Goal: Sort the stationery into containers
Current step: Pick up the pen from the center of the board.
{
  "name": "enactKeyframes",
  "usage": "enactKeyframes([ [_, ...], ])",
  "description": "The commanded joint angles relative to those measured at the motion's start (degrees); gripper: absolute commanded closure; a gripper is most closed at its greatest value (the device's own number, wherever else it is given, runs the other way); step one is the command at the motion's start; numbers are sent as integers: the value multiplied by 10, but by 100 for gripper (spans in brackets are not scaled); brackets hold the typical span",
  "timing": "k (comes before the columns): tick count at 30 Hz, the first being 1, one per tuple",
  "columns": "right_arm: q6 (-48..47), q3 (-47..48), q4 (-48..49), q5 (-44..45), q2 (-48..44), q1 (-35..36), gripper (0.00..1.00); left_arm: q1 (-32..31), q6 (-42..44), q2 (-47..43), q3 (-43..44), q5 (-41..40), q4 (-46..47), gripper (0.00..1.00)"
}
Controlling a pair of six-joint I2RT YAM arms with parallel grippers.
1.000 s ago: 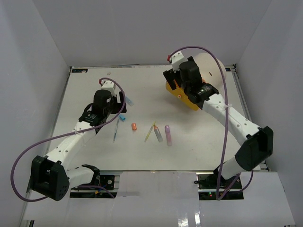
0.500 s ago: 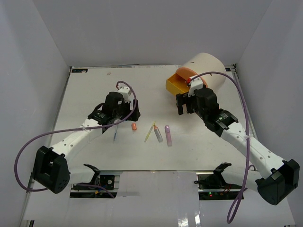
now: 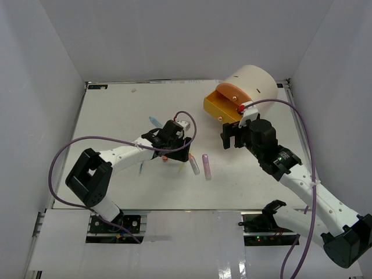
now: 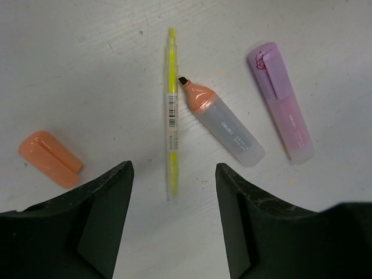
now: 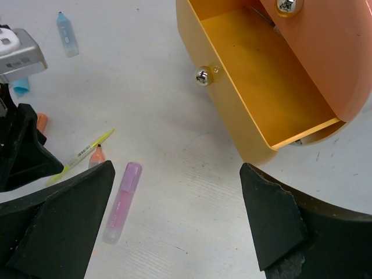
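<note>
Just above the white table (image 4: 87,58), the left gripper (image 4: 172,170) has its fingers (image 4: 110,197) spread over the slim yellow pen (image 4: 171,110), apparently not touching it. The right gripper (image 5: 177,171), jaws wide apart and empty, hangs near the pulled-out yellow drawer (image 5: 232,116).

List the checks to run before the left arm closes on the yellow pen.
1. Left gripper open, fingers lined up over the yellow pen: ok.
2. Pen in line with the gap between the fingers: ok.
3. Orange-tipped highlighter clear of the closing fingers: cannot tell; its tip lies close against the pen.
4. Orange cap apart from the fingers: ok.
5. Yellow drawer open to receive: ok.
6. Right gripper open and empty: ok.
</note>
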Motion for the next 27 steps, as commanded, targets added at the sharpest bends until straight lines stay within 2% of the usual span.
enactKeyframes([
  [1, 9, -11, 25, 0, -14, -3, 5, -9, -15, 0, 30, -6, -17, 32],
  [2, 9, -16, 25, 1, -16, -3, 5, -12, -15, 9, 31, -7, -19, 36],
  [6, 9, -23, 25, 5, -21, -4, 5, -15, -27, 21, 29, -4, -32, 41],
  [18, 7, -29, 27, 5, -16, -4, 5, -25, -47, 53, 20, 3, -56, 48],
  [27, 7, -29, 28, 2, -10, -3, 6, -34, -57, 77, 19, -1, -66, 59],
])
